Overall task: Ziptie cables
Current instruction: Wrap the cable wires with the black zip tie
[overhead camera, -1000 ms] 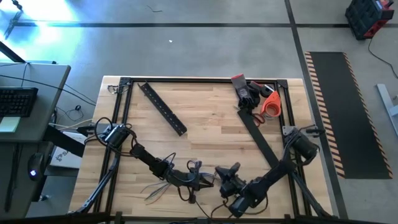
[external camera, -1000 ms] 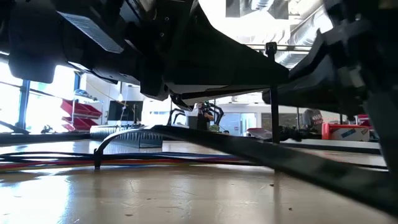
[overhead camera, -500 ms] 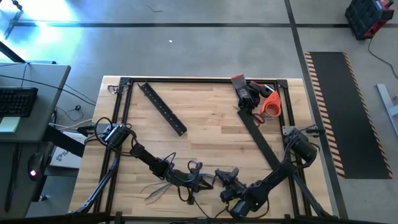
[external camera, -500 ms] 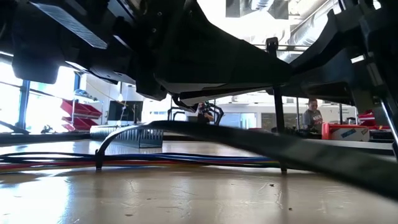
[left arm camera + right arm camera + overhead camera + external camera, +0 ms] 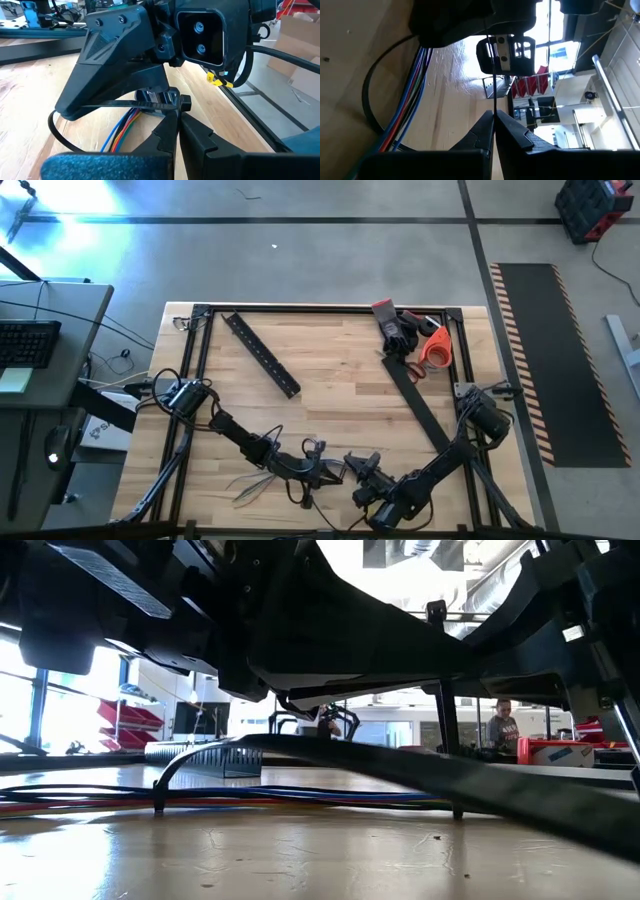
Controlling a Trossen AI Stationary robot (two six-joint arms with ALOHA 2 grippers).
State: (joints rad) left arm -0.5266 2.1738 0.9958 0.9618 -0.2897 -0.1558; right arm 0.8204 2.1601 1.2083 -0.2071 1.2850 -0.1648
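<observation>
The wooden table (image 5: 340, 380) held the cables (image 5: 122, 131) near its front edge, inside a loose zip tie (image 5: 127, 105). The left gripper (image 5: 176, 116) pinched its head, the right gripper (image 5: 493, 120) its tail; a jerk could free either.

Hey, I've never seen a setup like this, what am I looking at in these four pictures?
Two dark robot arms work at a wooden table. One picture looks straight down, one looks level across the tabletop, and two come from cameras on the arms' wrists. Where the arms meet, the left gripper and right gripper are both shut on a black zip tie looped around thin cables. A perforated bar and an orange-handled tool lie farther back.
</observation>
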